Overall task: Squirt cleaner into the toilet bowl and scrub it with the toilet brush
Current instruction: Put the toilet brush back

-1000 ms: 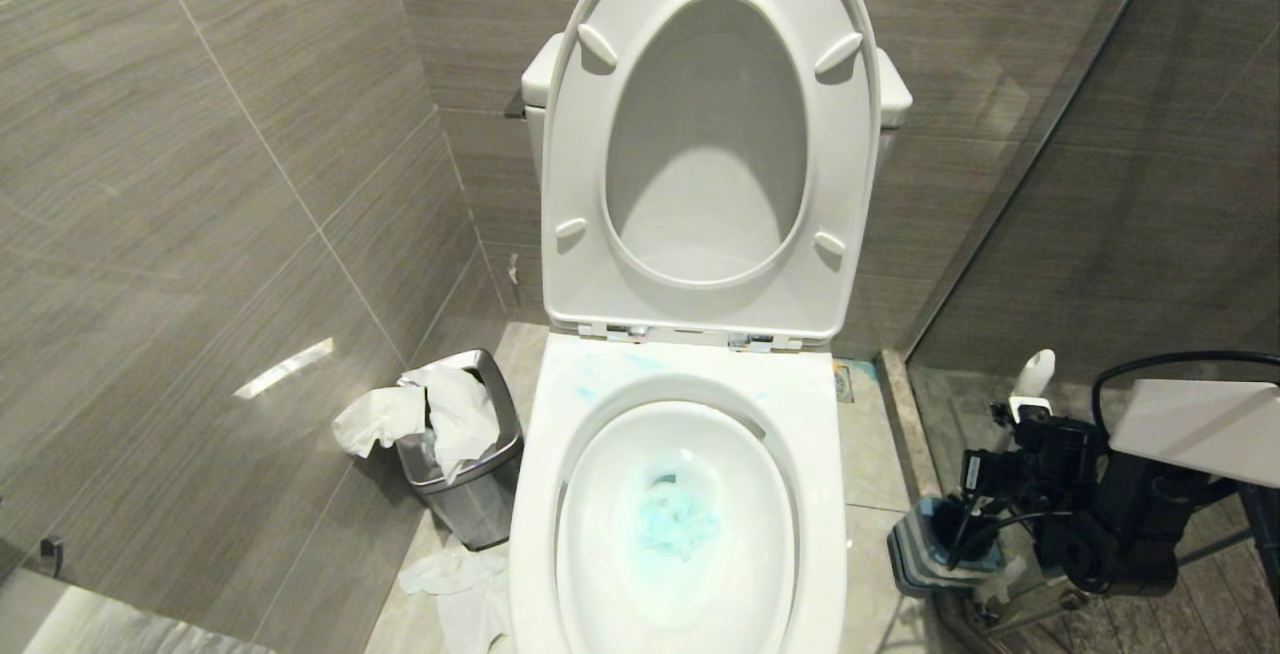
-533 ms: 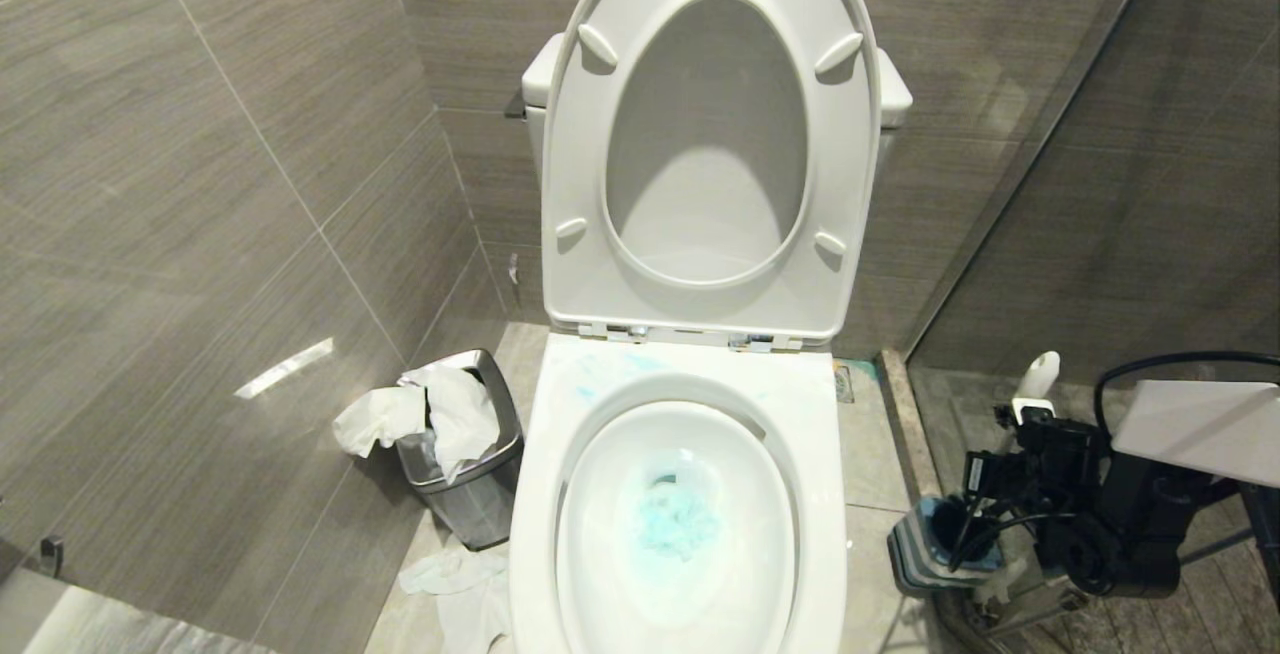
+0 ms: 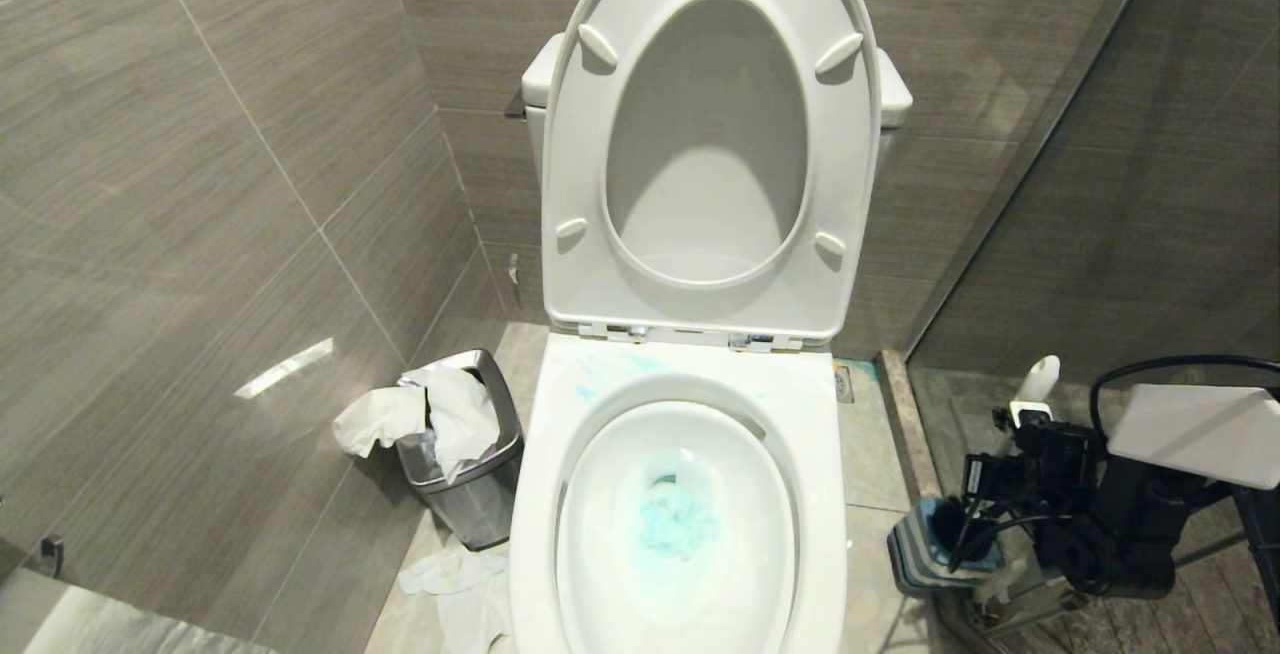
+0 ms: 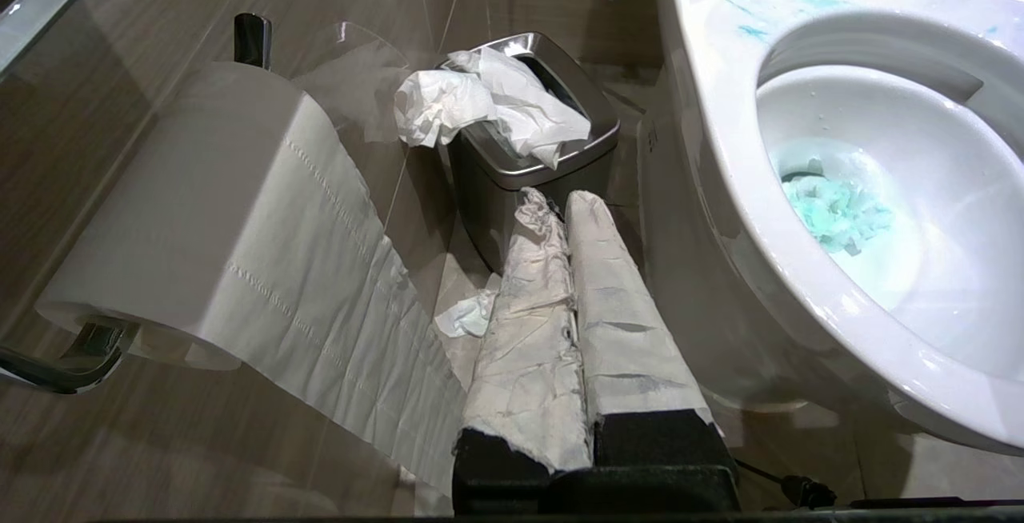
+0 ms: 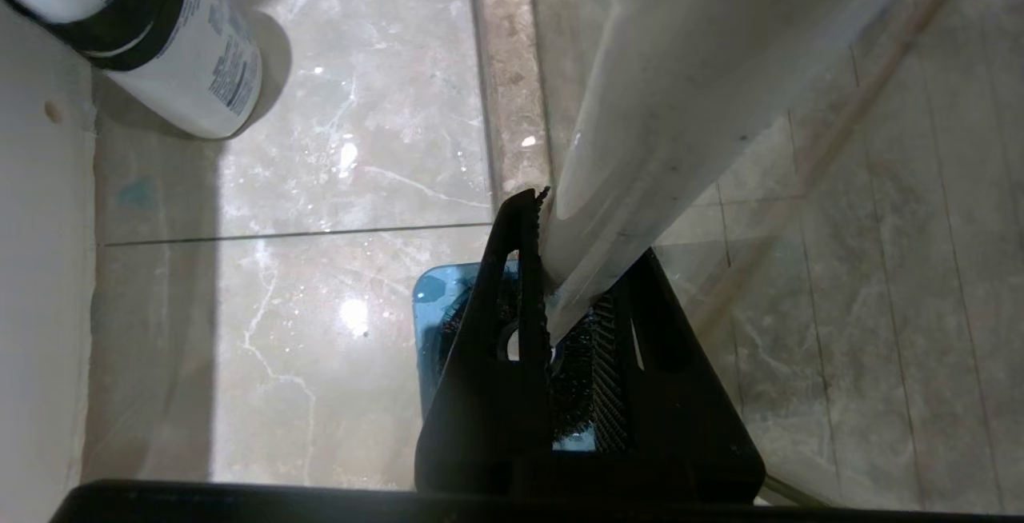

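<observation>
The toilet bowl [image 3: 830,454] stands open, seat and lid raised. Turquoise cleaner [image 3: 675,519] clouds its water, and thin smears of it mark the back rim [image 3: 600,374]. My right gripper [image 3: 1028,412] is low at the right of the toilet, shut on the toilet brush's white handle [image 5: 656,107] low down, just above the holder. The black bristle head [image 5: 568,379] sits down in the blue holder [image 3: 935,544]. My left gripper [image 4: 564,203], its fingers wrapped in white tape, hangs shut and empty beside the bowl [image 4: 720,131], out of the head view.
A steel waste bin [image 3: 470,494] stuffed with paper stands left of the toilet, with more paper on the floor [image 3: 460,584]. A toilet-paper roll [image 4: 200,211] hangs on the left wall. A white bottle with blue print [image 5: 192,59] stands on the floor beside the toilet base. A glass partition [image 3: 1100,184] is at the right.
</observation>
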You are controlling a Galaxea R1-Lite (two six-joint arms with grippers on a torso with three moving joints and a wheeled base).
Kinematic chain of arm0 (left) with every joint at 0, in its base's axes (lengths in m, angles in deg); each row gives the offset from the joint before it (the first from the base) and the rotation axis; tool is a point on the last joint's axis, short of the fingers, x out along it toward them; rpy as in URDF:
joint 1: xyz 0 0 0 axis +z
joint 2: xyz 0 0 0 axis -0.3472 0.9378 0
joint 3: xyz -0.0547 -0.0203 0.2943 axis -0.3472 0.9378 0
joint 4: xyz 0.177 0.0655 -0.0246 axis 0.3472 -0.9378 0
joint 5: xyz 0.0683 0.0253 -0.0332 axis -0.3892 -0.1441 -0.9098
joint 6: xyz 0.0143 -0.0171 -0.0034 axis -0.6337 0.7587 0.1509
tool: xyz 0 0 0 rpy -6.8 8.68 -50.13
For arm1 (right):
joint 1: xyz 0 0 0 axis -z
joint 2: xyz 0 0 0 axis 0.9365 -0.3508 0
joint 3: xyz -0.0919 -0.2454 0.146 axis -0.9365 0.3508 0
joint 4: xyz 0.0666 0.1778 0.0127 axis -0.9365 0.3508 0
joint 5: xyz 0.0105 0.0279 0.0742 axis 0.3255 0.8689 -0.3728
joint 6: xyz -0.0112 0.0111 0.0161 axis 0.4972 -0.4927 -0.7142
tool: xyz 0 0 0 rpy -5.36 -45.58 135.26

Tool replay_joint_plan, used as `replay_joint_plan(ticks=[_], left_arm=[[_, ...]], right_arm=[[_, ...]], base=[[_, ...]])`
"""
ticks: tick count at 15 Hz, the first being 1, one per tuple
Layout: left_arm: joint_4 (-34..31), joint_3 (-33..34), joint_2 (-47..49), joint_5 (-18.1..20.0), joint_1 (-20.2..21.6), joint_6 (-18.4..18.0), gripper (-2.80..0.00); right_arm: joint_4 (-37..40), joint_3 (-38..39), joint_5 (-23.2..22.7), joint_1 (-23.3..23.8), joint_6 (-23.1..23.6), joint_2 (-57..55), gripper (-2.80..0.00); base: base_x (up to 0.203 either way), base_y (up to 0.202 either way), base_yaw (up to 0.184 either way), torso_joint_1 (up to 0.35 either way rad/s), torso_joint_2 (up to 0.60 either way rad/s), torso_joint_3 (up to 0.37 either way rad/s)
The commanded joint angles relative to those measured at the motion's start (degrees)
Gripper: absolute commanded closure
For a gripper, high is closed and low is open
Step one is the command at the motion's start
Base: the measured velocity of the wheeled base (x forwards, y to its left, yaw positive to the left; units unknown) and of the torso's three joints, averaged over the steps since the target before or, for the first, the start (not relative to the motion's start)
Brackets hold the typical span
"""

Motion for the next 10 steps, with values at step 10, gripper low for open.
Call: replay_joint_plan(ticks=[10], left_arm=[[-0.02,0.0,-0.02,0.0,0.02,0.0,0.0]], right_arm=[[0.91,0.5,-3.67,0.31,0.09,-0.36,0.0]], base=[[0.0,0.0,0.0,0.0,0.0,0.0]])
